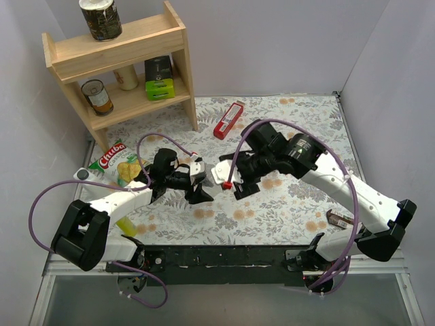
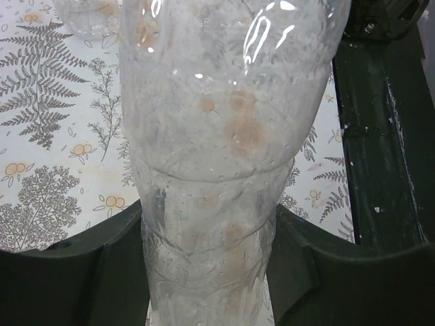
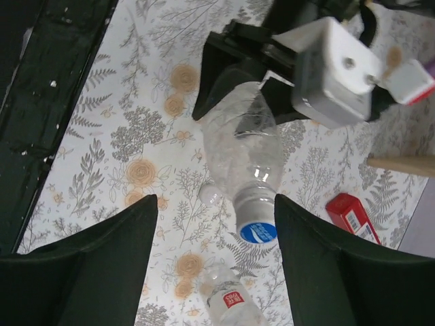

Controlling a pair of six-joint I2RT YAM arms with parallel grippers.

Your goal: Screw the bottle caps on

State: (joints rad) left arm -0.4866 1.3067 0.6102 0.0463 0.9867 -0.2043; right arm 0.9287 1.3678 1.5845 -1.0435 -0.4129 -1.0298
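While the left jaws clamp the plain bottle (image 3: 241, 146), blue cap (image 3: 257, 231) seated on its neck, the right jaws stand spread wide facing that cap, the labelled bottle (image 3: 231, 303) lying on the tabletop (image 3: 102, 136).

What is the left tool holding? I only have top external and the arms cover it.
Observer: Left wrist view shows the left tool shut on the plain bottle, one finger on each side.
Operator: Cap on it?
Observer: Right wrist view shows the blue cap sitting on its neck. I can't tell how far it is screwed down.
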